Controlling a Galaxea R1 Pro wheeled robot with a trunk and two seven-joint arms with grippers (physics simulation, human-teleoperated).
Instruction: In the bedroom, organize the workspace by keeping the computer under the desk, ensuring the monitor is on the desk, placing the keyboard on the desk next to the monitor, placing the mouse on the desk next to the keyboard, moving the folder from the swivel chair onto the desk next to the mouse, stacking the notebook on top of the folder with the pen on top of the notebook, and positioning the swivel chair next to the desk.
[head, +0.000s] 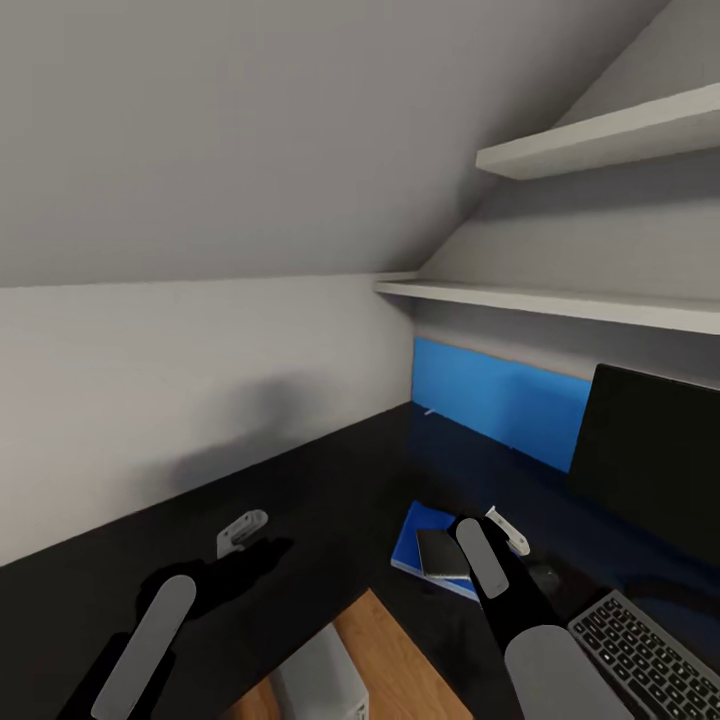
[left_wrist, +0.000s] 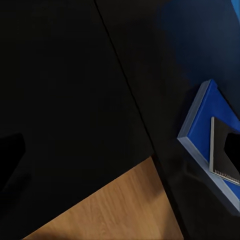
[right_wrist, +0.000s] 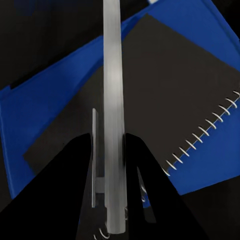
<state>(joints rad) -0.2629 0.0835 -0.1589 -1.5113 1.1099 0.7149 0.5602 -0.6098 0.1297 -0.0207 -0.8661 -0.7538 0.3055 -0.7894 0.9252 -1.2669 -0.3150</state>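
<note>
The blue folder lies flat on the black desk, and the dark spiral notebook lies on top of it. My right gripper hovers just above the notebook, shut on the long pale pen, whose tip also shows in the head view. My left gripper hangs over the bare desk to the left; whether it is open or shut is unclear. The monitor stands at the right with the keyboard in front of it. The computer sits below the desk edge. The swivel chair is out of view.
A blue back panel runs behind the desk and two white shelves hang above it. A sloped grey wall closes off the left. Wood floor shows past the desk's inner corner. A small dark lump beside the keyboard may be the mouse.
</note>
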